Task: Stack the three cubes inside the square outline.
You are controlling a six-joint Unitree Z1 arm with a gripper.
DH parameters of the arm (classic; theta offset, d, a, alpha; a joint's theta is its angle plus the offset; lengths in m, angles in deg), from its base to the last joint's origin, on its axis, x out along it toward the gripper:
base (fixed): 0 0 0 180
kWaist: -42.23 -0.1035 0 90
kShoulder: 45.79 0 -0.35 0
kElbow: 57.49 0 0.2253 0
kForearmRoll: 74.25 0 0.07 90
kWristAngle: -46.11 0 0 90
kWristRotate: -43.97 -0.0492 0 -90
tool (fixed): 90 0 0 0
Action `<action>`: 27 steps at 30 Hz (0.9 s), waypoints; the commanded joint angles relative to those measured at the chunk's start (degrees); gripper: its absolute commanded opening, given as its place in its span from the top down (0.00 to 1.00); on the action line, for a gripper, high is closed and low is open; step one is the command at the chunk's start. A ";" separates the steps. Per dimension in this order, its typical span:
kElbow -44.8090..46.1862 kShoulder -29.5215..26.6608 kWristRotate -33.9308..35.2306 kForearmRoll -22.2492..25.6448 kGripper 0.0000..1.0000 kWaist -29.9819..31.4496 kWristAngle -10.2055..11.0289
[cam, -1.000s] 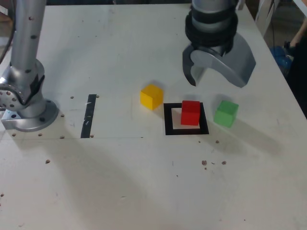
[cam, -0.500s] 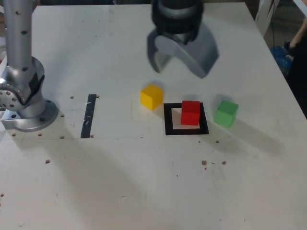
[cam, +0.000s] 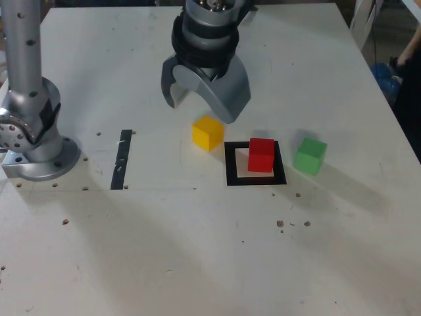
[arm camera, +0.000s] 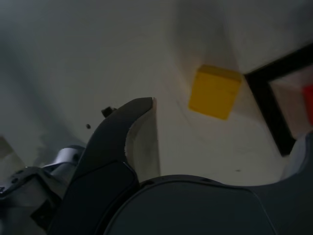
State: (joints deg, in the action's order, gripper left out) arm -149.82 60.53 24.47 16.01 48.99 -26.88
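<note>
The wrist view cuts off the red cube [arm camera: 309,103] and most of the square outline [arm camera: 268,110]. The green cube [cam: 309,155] lies just right of the outline in the exterior view, the yellow cube [cam: 207,132] just left, turned corner-on. The red cube stands inside the outline on the counter [cam: 197,250]. The hand [cam: 200,99] — jaws apart, empty — has swung from above the red cube's far side to hover behind the yellow one.

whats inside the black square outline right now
Only the red cube sits inside the square outline, with nothing stacked on it. Bare white floor shows beside it; the patch under the cube is hidden.
</note>
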 commanded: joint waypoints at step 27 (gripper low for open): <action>9.74 5.42 -0.25 -15.15 0.49 -3.72 -1.33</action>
State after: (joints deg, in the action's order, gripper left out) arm -140.13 65.67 24.11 0.87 45.42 -28.43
